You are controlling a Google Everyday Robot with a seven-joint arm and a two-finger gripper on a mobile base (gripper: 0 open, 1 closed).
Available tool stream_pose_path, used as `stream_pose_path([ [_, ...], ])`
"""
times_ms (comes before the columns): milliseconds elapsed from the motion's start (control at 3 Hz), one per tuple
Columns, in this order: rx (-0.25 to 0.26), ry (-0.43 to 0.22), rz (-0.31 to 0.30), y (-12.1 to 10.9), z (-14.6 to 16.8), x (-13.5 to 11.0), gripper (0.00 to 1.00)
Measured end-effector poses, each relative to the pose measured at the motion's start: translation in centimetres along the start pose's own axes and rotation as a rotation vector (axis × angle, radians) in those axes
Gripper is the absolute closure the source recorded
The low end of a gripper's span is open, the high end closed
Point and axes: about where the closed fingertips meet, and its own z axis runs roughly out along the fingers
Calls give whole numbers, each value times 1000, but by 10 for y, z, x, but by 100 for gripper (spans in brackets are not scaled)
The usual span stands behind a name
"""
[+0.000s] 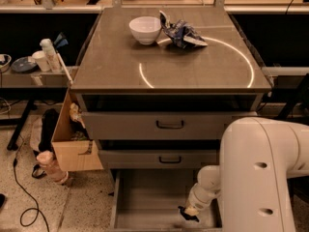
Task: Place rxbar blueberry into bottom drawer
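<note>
The bottom drawer point(145, 202) is pulled out below the cabinet, showing its plain grey floor. My white arm reaches down into its right side, and the gripper point(188, 213) hangs just above the floor near the drawer's front right corner. A small dark shape sits at the gripper's tip; I cannot tell whether it is the rxbar blueberry, which I do not otherwise see.
On the cabinet top stand a white bowl point(145, 29) and a crumpled blue-and-white chip bag point(182, 34). The two upper drawers point(169, 124) are closed. A cardboard box point(72, 139) leans at the cabinet's left, with cables on the floor.
</note>
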Motion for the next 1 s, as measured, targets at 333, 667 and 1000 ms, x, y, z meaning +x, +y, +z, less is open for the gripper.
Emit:
stream_pose_path([
  [333, 77, 32, 10, -15, 4, -4, 100],
  [667, 78, 32, 10, -16, 4, -4, 100],
  [1000, 78, 32, 10, -16, 4, -4, 85],
])
